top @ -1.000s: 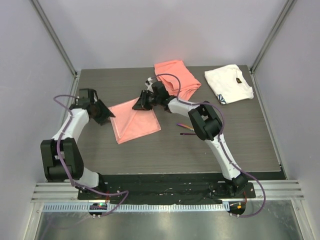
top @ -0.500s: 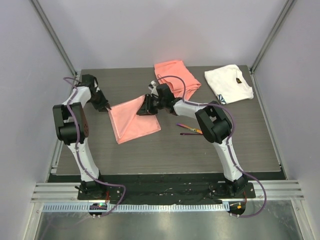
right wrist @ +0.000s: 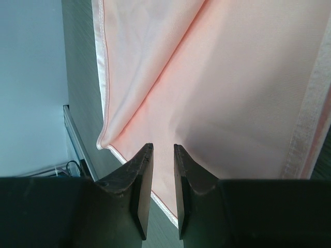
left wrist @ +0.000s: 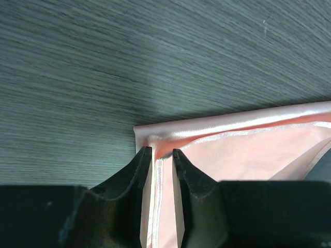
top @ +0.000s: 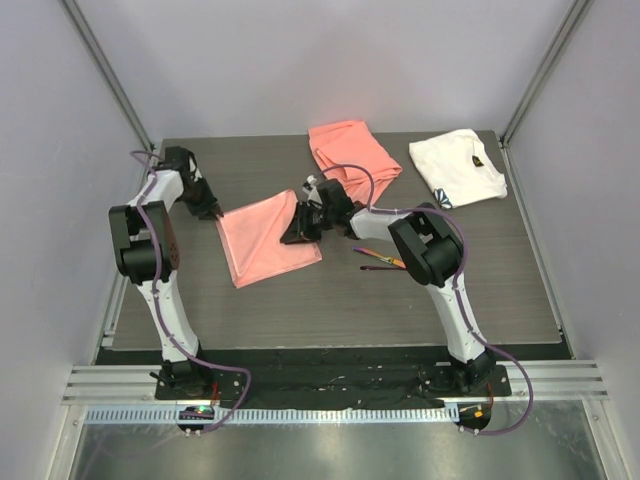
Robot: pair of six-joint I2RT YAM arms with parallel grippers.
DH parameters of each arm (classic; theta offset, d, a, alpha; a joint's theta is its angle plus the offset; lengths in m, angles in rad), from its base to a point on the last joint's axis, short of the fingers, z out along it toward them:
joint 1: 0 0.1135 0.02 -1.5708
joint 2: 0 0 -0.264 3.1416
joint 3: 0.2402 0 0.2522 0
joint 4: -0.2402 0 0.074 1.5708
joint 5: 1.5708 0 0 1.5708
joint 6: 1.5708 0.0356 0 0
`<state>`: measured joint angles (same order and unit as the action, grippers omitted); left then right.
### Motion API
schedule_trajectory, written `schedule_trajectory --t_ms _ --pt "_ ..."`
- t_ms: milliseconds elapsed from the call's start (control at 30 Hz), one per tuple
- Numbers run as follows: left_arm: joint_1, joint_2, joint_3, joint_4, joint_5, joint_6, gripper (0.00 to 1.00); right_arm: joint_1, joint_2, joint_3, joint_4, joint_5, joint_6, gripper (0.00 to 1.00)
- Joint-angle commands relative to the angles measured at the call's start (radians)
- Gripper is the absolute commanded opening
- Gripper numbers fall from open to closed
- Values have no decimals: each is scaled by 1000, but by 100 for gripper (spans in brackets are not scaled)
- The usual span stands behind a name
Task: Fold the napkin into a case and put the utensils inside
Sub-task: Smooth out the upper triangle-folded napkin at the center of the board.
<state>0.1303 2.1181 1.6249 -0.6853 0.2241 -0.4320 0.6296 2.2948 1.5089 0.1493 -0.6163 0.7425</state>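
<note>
Napkin [top: 265, 240], glossy pale pink, doubled, one corner between left pincer's open fingers, right pincer [right wrist: 163, 147] resting on the cloth

Got the left arm stacked tall off its base toward 11 o'clock, elbow high, wrist turned so the left gripper [top: 213, 211] [left wrist: 161, 151] points to about 4 o'clock, jaws pinched to a thin slit on a corner of the napkin [top: 265, 245]. Got the right arm leaning to 11 o'clock up to its elbow, forearm running out toward 10 o'clock, wrist tipped so the right gripper [top: 296, 234] [right wrist: 163, 146] points to about 7 o'clock. Same narrow pinch there, fingers [right wrist: 139, 170] parallel, cloth beneath them.
</note>
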Motion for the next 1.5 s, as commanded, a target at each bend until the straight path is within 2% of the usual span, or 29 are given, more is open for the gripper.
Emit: schedule_trajectory --t_ms 0,100,267,667,933,1467 --pt "-6 -1 24 20 38 27 27 -2 -74 -4 62 -22 15 29" --pt "-8 14 32 18 44 27 28 -2 -78 -19 68 -19 18 29" --pt "-8 32 36 20 34 26 25 -4 -72 -24 70 -16 21 29" --pt "-8 -12 53 -10 -57 19 0 -1 -49 -30 65 -8 29 28" --pt "-5 -27 38 -20 -94 24 0 -1 -28 -27 56 -3 28 28" --pt "2 -83 35 -3 -58 6 0 -1 -8 -26 39 7 20 29"
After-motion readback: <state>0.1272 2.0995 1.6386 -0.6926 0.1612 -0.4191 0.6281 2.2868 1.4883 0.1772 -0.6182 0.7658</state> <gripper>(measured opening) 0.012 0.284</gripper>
